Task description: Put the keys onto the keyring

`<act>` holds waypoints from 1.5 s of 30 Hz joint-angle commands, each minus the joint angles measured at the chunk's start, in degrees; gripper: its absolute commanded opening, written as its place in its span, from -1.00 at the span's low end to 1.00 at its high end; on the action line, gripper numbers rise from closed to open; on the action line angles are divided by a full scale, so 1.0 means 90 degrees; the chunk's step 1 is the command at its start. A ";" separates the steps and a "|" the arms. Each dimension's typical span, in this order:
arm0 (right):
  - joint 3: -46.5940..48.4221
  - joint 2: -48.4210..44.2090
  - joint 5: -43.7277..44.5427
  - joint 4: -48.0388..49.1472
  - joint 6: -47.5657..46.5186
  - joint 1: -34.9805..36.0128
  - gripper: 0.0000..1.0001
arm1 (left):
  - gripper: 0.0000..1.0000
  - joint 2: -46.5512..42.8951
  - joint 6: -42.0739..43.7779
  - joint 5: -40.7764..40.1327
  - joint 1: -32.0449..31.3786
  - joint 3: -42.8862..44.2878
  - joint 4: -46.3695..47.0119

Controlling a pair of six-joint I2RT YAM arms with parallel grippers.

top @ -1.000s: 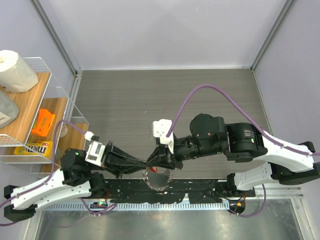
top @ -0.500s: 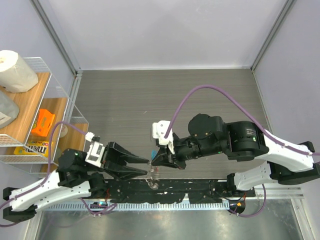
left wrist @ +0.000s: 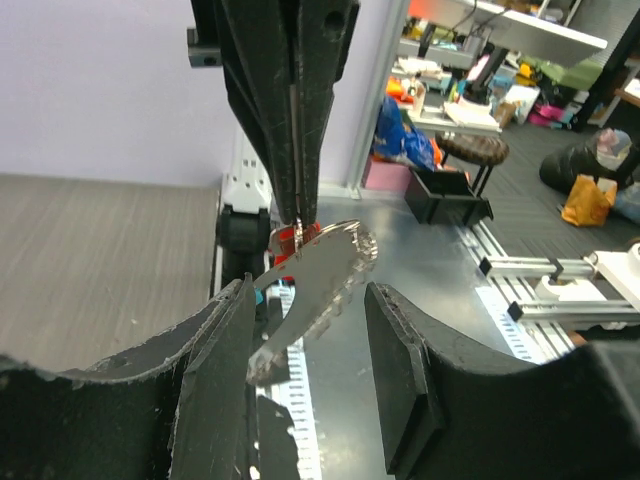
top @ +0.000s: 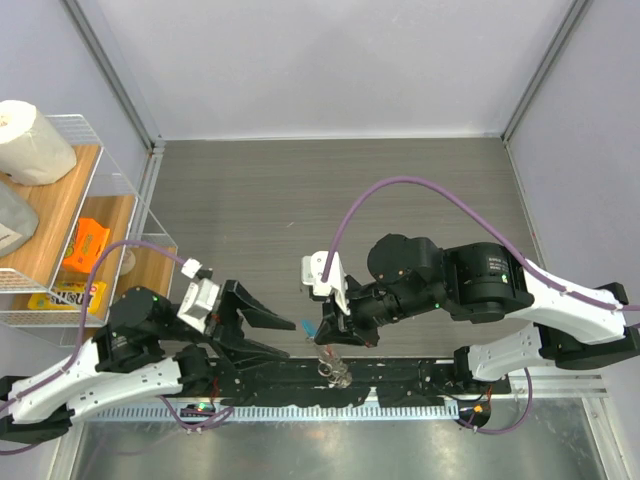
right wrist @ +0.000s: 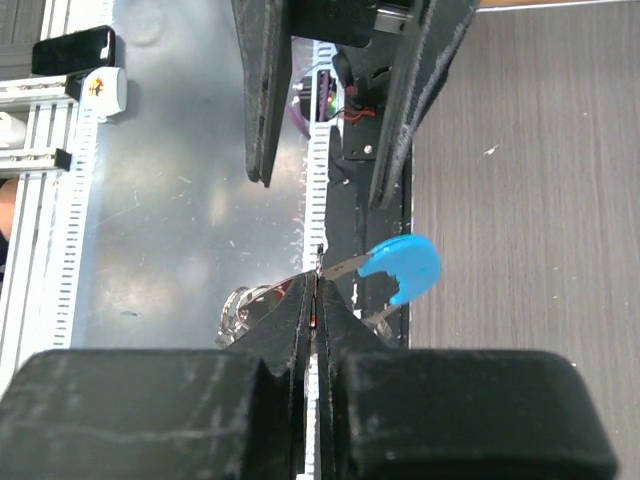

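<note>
My right gripper [right wrist: 315, 282] is shut, with a sliver of the key's red head [right wrist: 314, 320] pinched between its fingers. In the left wrist view that red head [left wrist: 287, 237] shows at the tips of those shut fingers. The keyring's silvery ball chain [right wrist: 243, 306] hangs from the same spot, and its light-blue crescent tag [right wrist: 408, 264] sticks out to the side. In the top view the chain [top: 335, 370] dangles over the near rail, beside the right gripper [top: 326, 338]. Just left of it, my left gripper [top: 290, 338] is open and holds nothing. The chain [left wrist: 335, 268] hangs in front of its spread jaws.
A wire shelf [top: 95, 135] at the far left holds a paper roll [top: 30, 140], an orange item [top: 87, 245] and a yellow box [top: 70, 297]. The black base rail [top: 400, 375] and a metal apron [top: 330, 445] run along the near edge. A purple cable [top: 400, 185] arcs over the right arm.
My left gripper has opened and let go. The right gripper has closed fully and sunk slightly toward the near edge, the keyring now hanging from it alone.
</note>
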 commanded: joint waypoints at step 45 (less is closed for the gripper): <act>0.0543 0.0543 -0.0385 0.0096 0.0068 -0.0044 -0.88 | -1.00 0.1443 0.0073 0.0899 -0.0012 0.0793 -0.0842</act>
